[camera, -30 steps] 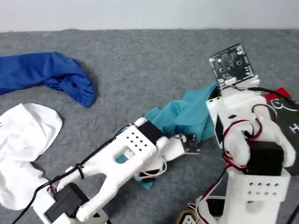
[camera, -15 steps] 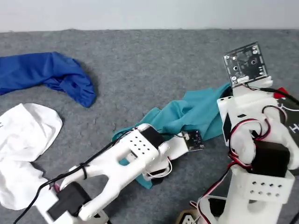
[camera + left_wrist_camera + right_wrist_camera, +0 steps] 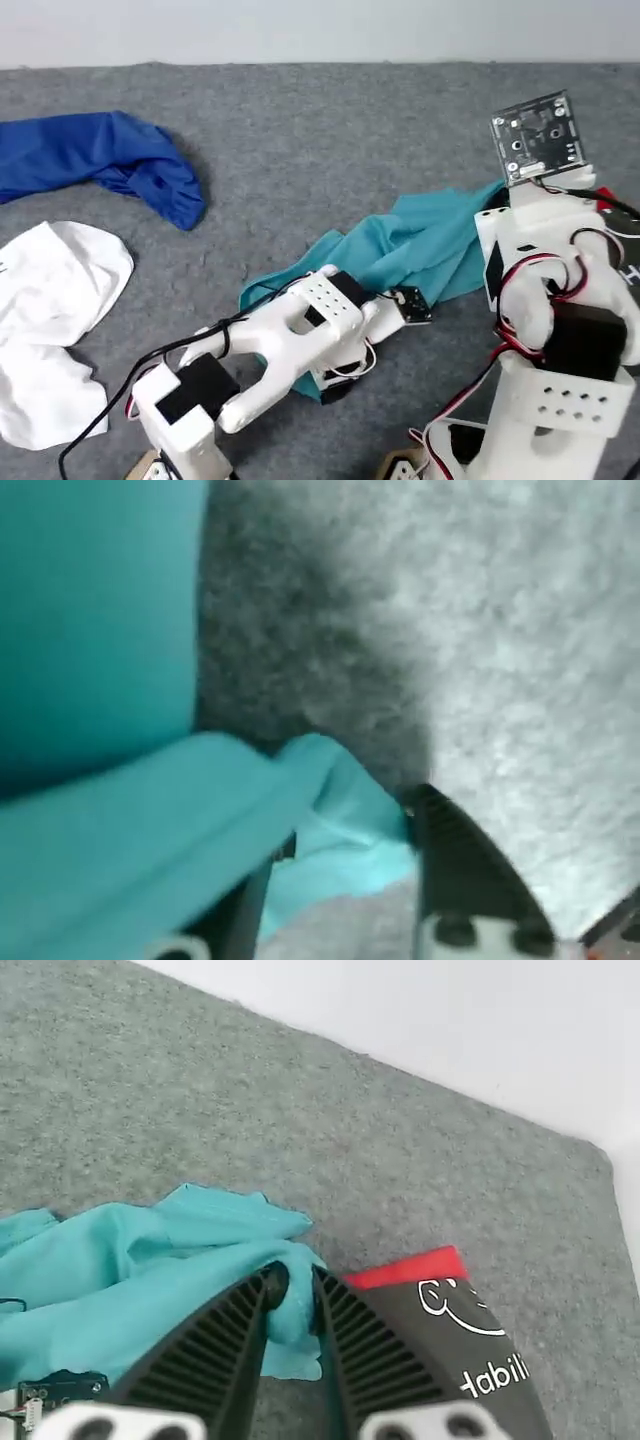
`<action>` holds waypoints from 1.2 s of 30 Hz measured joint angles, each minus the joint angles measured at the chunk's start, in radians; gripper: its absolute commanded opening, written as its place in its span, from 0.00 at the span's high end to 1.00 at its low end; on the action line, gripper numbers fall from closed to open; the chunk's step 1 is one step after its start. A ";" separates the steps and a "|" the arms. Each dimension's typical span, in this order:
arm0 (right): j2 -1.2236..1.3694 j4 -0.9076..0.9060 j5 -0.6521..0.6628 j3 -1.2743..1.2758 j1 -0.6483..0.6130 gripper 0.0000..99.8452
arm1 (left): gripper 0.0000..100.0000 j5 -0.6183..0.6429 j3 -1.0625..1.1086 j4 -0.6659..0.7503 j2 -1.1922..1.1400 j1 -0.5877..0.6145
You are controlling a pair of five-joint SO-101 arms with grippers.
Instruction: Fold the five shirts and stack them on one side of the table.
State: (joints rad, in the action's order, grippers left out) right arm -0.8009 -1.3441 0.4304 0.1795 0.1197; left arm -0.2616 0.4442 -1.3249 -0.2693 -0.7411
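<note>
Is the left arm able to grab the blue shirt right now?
Probably not yet. The left gripper is part open around the teal shirt, so it is busy. The blue shirt lies apart across bare grey mat with nothing in between, though it may be a long stretch.

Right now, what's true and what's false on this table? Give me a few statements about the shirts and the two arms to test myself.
1. The right arm's jaws are clamped on the teal shirt. True.
2. The blue shirt lies neatly folded. False: it lies crumpled.
3. The white shirt is stacked on the blue shirt. False: they lie apart on the grey table.
4. The left arm's jaws have teal cloth between them. True.
</note>
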 measured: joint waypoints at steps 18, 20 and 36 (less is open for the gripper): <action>-0.002 -0.006 0.000 0.025 0.000 0.99 | 0.97 -0.083 -0.166 -0.299 0.224 0.009; -0.002 -0.006 0.000 0.054 0.000 0.99 | 0.97 -0.089 -0.166 -0.330 0.272 0.009; -0.002 -0.006 0.000 0.149 0.002 0.99 | 0.97 -0.091 -0.166 -0.362 0.718 0.445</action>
State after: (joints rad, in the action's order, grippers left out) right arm -0.8025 -1.3502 0.4304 0.3284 0.1212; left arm -0.3521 0.2785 -1.6870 0.4488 -0.2961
